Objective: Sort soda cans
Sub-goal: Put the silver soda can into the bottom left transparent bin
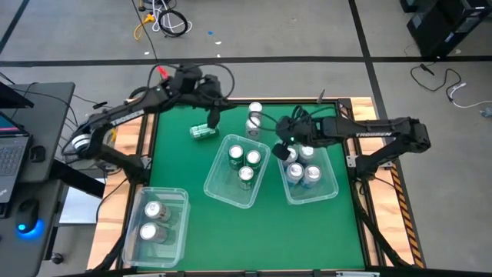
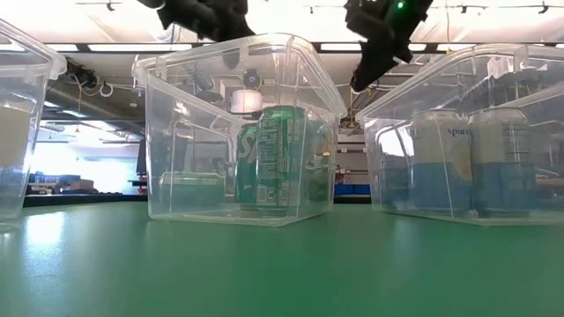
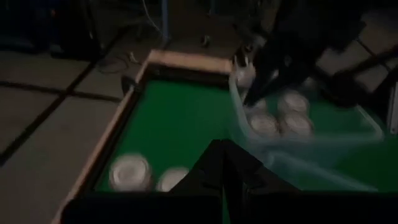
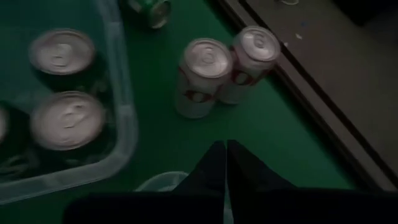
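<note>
A green soda can (image 1: 204, 132) lies on its side on the green mat near the far edge. My left gripper (image 1: 214, 115) hovers just beyond it, shut and empty, fingertips together (image 3: 225, 152). Two silver-white cans (image 1: 254, 115) (image 4: 202, 78) stand together by the far edge. My right gripper (image 1: 283, 146) hangs shut and empty (image 4: 225, 149) over the far left corner of the right bin (image 1: 332, 185), which holds blue cans (image 1: 304, 171). The middle bin (image 1: 223, 192) holds three upright green cans (image 1: 244, 165). The near left bin (image 1: 181, 231) holds two silver-white cans (image 1: 154, 219).
Three clear plastic bins take up part of the mat; the middle one (image 2: 238, 132) sits askew between the others. A wooden rim (image 1: 146, 138) borders the table. Bare mat (image 1: 307, 238) lies along the near edge. A laptop (image 1: 11, 150) sits on a side table to the left.
</note>
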Controlling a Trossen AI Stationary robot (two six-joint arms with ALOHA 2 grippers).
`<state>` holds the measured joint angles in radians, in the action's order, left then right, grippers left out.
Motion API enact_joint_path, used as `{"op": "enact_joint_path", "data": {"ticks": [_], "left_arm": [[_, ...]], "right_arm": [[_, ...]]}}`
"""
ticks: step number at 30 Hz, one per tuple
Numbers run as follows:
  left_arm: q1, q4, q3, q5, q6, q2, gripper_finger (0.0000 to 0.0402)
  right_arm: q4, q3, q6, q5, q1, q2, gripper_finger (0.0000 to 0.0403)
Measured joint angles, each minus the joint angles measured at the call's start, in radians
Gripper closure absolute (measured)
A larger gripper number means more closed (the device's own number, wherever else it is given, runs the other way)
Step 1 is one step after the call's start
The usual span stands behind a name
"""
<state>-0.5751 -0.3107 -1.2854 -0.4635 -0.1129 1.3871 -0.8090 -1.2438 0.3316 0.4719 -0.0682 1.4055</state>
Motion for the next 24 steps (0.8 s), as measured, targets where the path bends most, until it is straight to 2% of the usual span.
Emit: {"op": "enact_joint_path", "data": {"ticks": [3,8,14,20,24], "left_arm": [[-0.001,0.009,-0.044,-0.002,0.035,0.058,0.0401],[0.015,-0.196,-0.159,0.017,0.038,0.197,0.0401],[0.065,-0.345,-0.306,0.188,0.038,0.356,0.0390],[0.117,-0.379,-0.367,0.216,0.063,0.463,0.0325],[0.139,-0.354,-0.377,0.314,0.115,0.494,0.0260]], "right_arm": [[-0.025,0.000,-0.028,0.000,-0.021,-0.009,0.0401],[-0.045,0.000,-0.063,0.003,-0.052,-0.056,0.0402],[-0.045,0.000,-0.081,0.008,-0.067,-0.122,0.0402],[-0.055,0.000,-0.101,0.008,-0.067,-0.159,0.0402],[-0.076,0.000,-0.104,0.008,-0.067,-0.164,0.0402]]}}
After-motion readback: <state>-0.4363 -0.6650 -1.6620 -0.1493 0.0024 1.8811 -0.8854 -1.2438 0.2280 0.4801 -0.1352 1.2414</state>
